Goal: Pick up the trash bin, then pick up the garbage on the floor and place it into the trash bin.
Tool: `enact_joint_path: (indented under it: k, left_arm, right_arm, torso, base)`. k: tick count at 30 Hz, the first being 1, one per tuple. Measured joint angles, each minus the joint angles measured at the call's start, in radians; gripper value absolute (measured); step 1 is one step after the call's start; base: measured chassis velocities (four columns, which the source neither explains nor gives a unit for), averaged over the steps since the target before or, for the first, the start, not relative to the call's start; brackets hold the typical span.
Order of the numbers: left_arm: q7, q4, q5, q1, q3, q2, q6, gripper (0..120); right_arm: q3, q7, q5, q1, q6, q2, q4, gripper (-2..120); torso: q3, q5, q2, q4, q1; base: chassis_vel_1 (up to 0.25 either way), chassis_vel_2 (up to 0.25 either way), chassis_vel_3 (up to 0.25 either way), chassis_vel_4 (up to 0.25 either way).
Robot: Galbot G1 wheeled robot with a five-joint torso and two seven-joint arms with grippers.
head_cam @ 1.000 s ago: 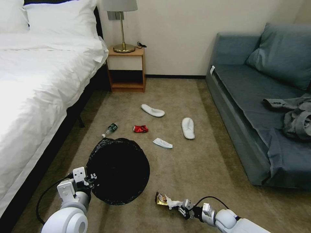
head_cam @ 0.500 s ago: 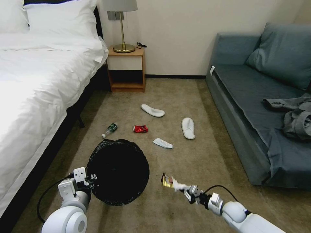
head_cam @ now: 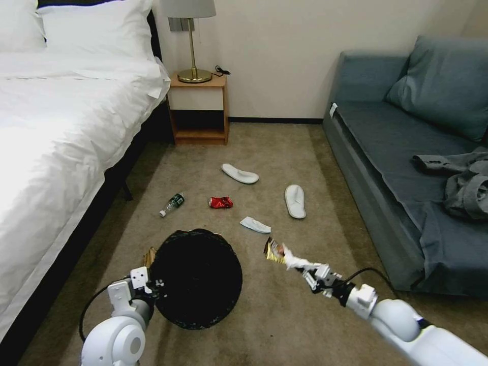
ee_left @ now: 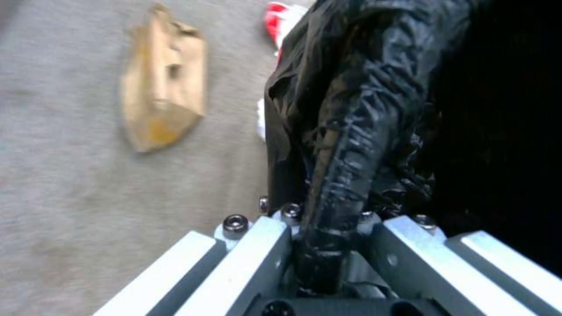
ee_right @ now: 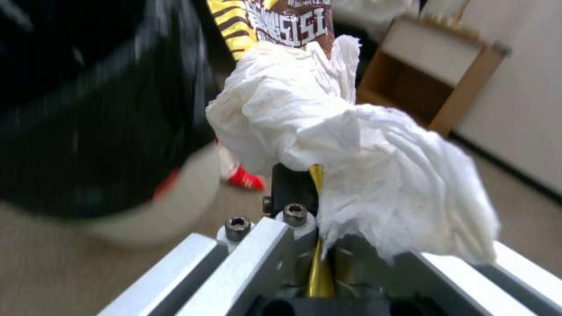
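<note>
flanking the trash bin: brown bag, possibly paper; slippers beyond

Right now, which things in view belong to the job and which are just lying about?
Job:
- trash bin, rim clamped by left gripper
- tissue and wrapper, held by right gripper
- bottle, red can, white tissue, brown paper bag, two slippers

Lying about:
- bed
- nightstand, lamp
- sofa, grey clothes
</note>
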Motion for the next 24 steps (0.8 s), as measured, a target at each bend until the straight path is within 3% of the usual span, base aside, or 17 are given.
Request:
enact_joint_path:
  k: [10, 12, 24]
  left_arm:
    - [0.010, 0.074, -0.080, -0.083, 0.105, 0.096, 0.001, 0]
    - [0.017, 0.080, -0.105, -0.116, 0.145, 0.128, 0.001, 0]
    - [0.049, 0.096, -0.144, -0.206, 0.237, 0.196, 0.001, 0]
  right_arm:
    - [0.162, 0.047, 0.026, -0.171, -0.033, -0.124, 0.242, 0]
    - [0.182, 0.073, 0.045, -0.193, -0.052, -0.147, 0.314, 0]
    - [0.145, 0.135, 0.104, -0.178, -0.116, -0.225, 0.478, 0]
  torso:
    - [0.000, 0.0001, 0.000, -0.0002, 0.000]
    - [0.000, 0.0000, 0.000, -0.0001, 0.000]
    - [0.000, -0.0001, 0.000, 0.0000, 0.000]
  base:
    - [0.000, 0.000, 0.000, 0.000]
    - [0.000, 0.000, 0.000, 0.000]
    - [0.000, 0.000, 0.000, 0.000]
